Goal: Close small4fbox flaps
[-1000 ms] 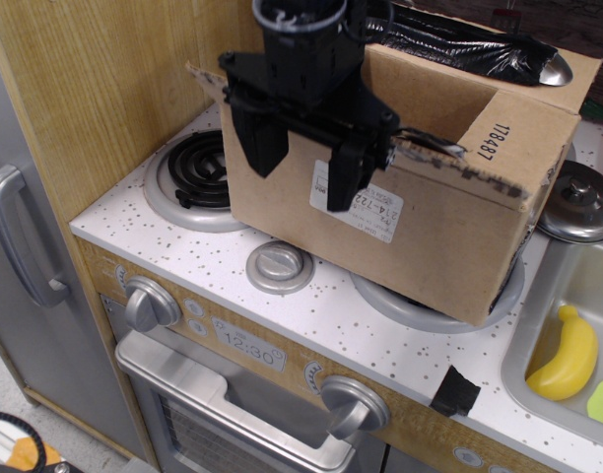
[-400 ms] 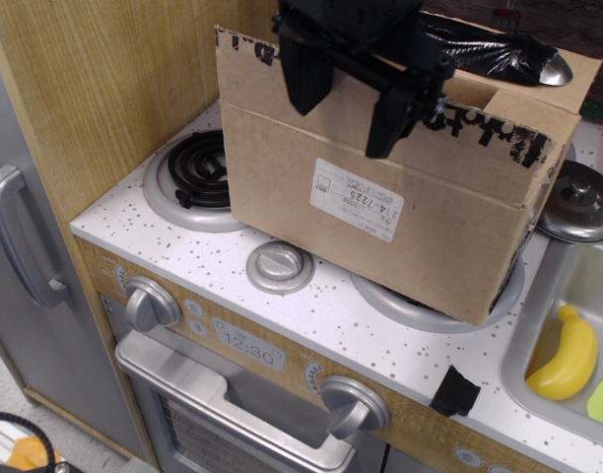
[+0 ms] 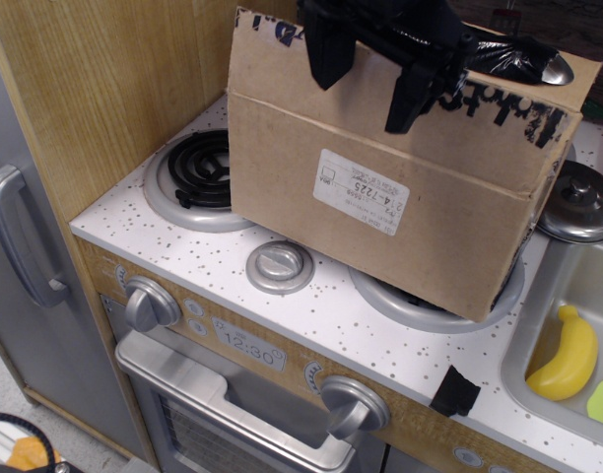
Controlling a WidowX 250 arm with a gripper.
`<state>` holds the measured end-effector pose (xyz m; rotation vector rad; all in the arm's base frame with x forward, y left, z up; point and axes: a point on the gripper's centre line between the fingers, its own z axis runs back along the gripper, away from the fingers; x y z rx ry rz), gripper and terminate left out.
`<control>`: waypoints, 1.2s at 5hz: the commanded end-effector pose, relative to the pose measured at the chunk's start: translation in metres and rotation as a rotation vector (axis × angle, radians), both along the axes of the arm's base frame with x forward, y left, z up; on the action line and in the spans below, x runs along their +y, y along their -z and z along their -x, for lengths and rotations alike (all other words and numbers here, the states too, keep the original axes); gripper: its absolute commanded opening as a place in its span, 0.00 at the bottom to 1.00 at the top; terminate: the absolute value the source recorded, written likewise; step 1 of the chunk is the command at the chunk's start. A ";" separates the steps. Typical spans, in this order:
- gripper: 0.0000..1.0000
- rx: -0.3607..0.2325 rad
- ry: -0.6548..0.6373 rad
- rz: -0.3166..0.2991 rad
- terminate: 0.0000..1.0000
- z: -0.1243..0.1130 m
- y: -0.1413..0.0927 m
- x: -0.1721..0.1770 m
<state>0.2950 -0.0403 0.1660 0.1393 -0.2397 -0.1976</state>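
Observation:
The small4fbox (image 3: 380, 246) is brown cardboard and sits tilted on the right stove burner, its white label (image 3: 359, 192) facing me. Its front flap (image 3: 272, 64) stands upright above the rim, with black marker scribbles along its top edge. Another flap (image 3: 575, 87) shows at the far right behind it. My black gripper (image 3: 368, 74) is at the top of the front flap, with both fingers (image 3: 326, 54) spread apart over the flap's outer face. The jaws hold nothing. The box's inside and its other flaps are hidden.
A coil burner (image 3: 198, 168) lies left of the box and a grey knob (image 3: 279, 266) in front of it. A pot lid (image 3: 582, 202) and a sink (image 3: 538, 305) with a yellow banana (image 3: 568, 355) are at the right. A wooden wall (image 3: 104, 89) stands at the left.
The front flap has swung up from hanging outward to standing upright. My gripper has moved up and to the right along with it. The box has tipped slightly.

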 end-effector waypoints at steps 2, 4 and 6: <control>1.00 -0.023 0.047 0.050 0.00 -0.022 0.000 0.000; 1.00 -0.006 0.042 0.140 0.00 -0.027 0.029 0.010; 1.00 -0.034 0.022 0.220 0.00 -0.023 0.055 0.017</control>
